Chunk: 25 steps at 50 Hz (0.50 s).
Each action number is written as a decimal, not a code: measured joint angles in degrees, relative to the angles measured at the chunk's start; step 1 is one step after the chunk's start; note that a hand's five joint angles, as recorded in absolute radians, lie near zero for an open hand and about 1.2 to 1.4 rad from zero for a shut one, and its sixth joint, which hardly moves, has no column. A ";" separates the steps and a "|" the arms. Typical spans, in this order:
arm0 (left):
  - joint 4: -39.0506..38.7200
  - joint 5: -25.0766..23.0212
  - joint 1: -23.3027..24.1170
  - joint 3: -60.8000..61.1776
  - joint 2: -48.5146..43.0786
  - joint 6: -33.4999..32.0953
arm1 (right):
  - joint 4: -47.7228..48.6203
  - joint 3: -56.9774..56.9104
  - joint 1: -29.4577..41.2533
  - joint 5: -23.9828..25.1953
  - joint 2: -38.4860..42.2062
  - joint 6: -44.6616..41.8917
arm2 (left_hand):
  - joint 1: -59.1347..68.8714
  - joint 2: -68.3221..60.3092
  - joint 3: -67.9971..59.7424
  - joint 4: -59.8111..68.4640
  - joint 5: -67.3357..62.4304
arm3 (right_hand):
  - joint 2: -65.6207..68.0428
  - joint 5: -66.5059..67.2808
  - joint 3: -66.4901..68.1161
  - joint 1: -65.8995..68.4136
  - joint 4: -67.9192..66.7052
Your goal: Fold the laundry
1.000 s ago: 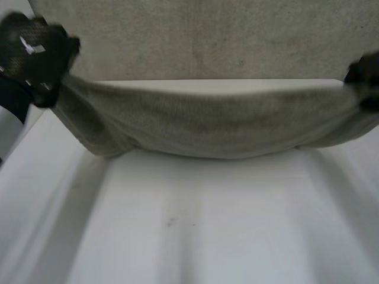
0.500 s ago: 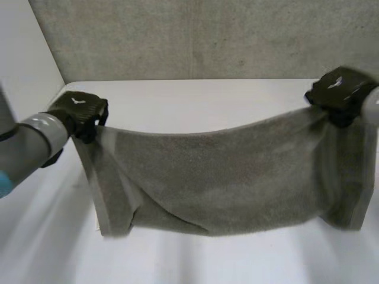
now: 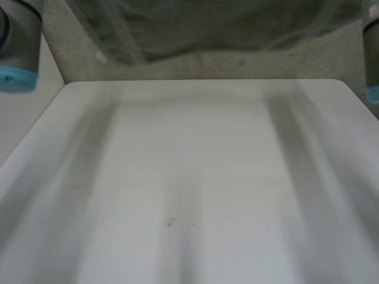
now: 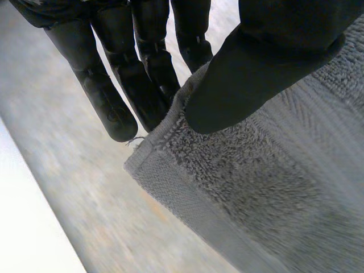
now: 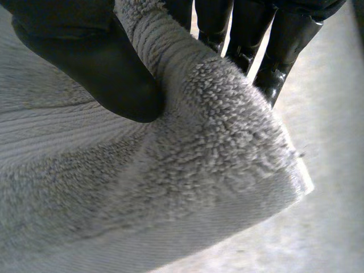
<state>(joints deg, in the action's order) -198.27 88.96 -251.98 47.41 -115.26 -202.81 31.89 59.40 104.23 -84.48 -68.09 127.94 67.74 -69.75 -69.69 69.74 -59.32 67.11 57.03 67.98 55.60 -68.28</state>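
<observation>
Above the white table [image 3: 189,177], near its far edge, a grey terry-cloth towel [image 3: 201,29] hangs in the air between the two arms and does not touch the table top. Its lower edge shows in front of the rough grey wall [image 3: 207,70] behind the table. Beside the table's far left corner stands the grey left arm with its light-blue cap [image 3: 21,53], and beside the far right corner the right arm [image 3: 372,59]; each is at one end of the towel.

The left hand [image 4: 267,68] grips a corner of the towel. Its thumb presses on the looped side of the cloth, next to the woven border, and its fingers [image 4: 108,102] lie straight behind the same corner, so the cloth is pinched between them. The right hand [image 5: 96,68] holds another corner in the same way, with the thumb on the bunched cloth and the fingers [image 5: 284,51] behind it.

On the table's near half there is a small dark mark [image 3: 170,222].
</observation>
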 measured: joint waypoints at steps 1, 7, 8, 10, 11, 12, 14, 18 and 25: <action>-0.42 -0.03 0.02 2.15 0.18 0.09 | -0.27 1.33 -0.08 0.39 -0.13 0.54 | 0.00 0.00 0.00 0.00 0.00 | 0.00 0.00 0.00 0.00 0.00; -1.37 -0.41 -0.05 14.68 0.06 0.50 | -3.17 8.58 -0.49 4.24 0.98 3.69 | 0.00 0.00 0.00 0.00 0.00 | 0.00 0.01 0.04 0.00 0.00; -1.59 -0.45 -0.09 16.50 -0.07 0.59 | -3.54 9.74 -0.56 5.09 1.49 4.14 | 0.00 0.00 0.00 0.00 0.00 | 0.00 0.01 0.04 0.00 0.00; -2.60 -0.56 -0.24 21.54 -0.47 0.88 | -4.22 12.81 -0.80 7.67 3.00 5.29 | 0.00 0.00 0.00 0.00 0.00 | 0.00 0.02 0.04 0.00 0.00; -3.03 -0.60 -0.29 23.11 -0.57 0.97 | -4.34 13.79 -0.89 8.53 3.52 5.56 | 0.00 0.00 -0.01 0.00 0.00 | 0.00 0.03 0.05 0.00 0.00; -3.48 -0.66 -0.32 24.57 -0.68 1.03 | -4.49 14.91 -1.02 9.45 4.18 5.77 | 0.00 0.00 -0.01 0.00 0.00 | 0.00 0.03 0.05 0.00 0.00; -5.09 -0.97 -0.42 29.37 -1.03 1.14 | -4.78 18.14 -1.43 11.94 6.13 6.11 | 0.00 0.00 -0.01 0.00 0.00 | 0.00 0.06 0.05 0.00 0.00; -7.09 -1.81 -0.62 36.44 -0.93 1.04 | -5.24 22.58 -2.27 14.56 8.52 6.08 | 0.00 0.00 -0.01 0.00 0.00 | 0.00 0.06 0.05 0.00 0.00; -5.52 -2.77 -1.45 47.78 4.34 0.55 | -13.24 29.79 -5.22 16.28 8.13 4.40 | 0.00 0.00 0.00 0.01 0.00 | 0.00 0.08 0.05 0.00 0.00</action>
<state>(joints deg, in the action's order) -203.78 86.18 -253.43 95.19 -110.93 -202.26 18.65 89.19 99.02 -68.21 -59.95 132.34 67.75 -69.76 -69.69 69.75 -59.32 67.11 57.11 68.03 55.60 -68.28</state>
